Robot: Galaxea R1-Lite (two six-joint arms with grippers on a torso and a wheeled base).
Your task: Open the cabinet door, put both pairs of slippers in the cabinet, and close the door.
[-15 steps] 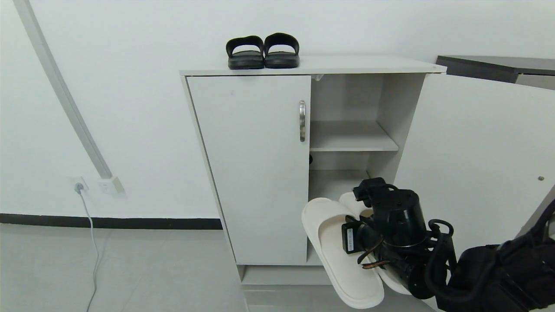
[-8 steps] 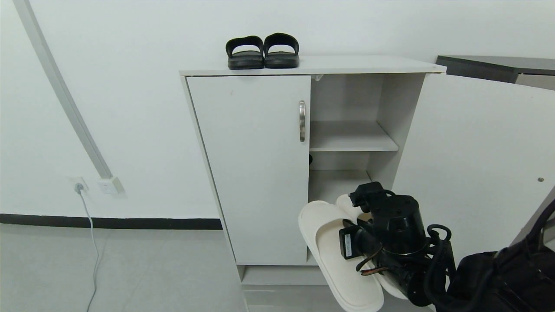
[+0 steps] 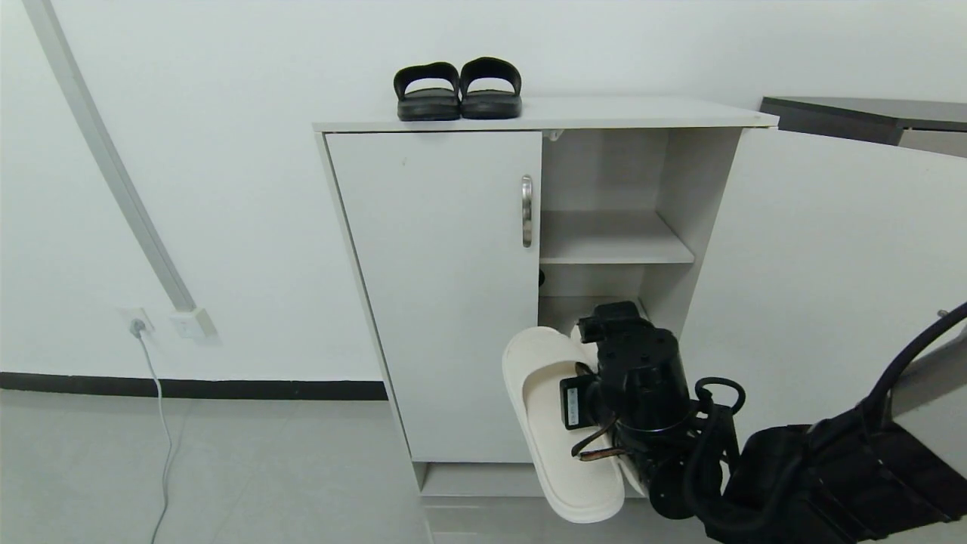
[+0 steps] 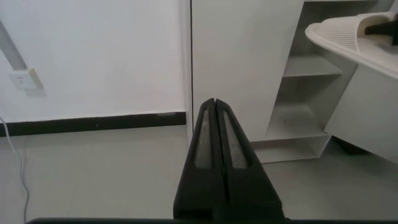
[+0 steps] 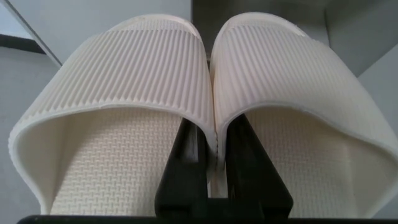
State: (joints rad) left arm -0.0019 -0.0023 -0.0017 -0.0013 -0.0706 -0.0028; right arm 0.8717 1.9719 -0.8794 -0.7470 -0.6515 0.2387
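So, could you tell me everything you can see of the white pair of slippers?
The white slippers are cream slides that look like soft foam, each with a wide ribbed strap and a patterned footbed. They are held side by side, off the floor, tilted with the toes up toward the open right half of the cabinet, near its lower compartment. The right gripper is shut on the two inner strap edges; nothing else visibly touches them.
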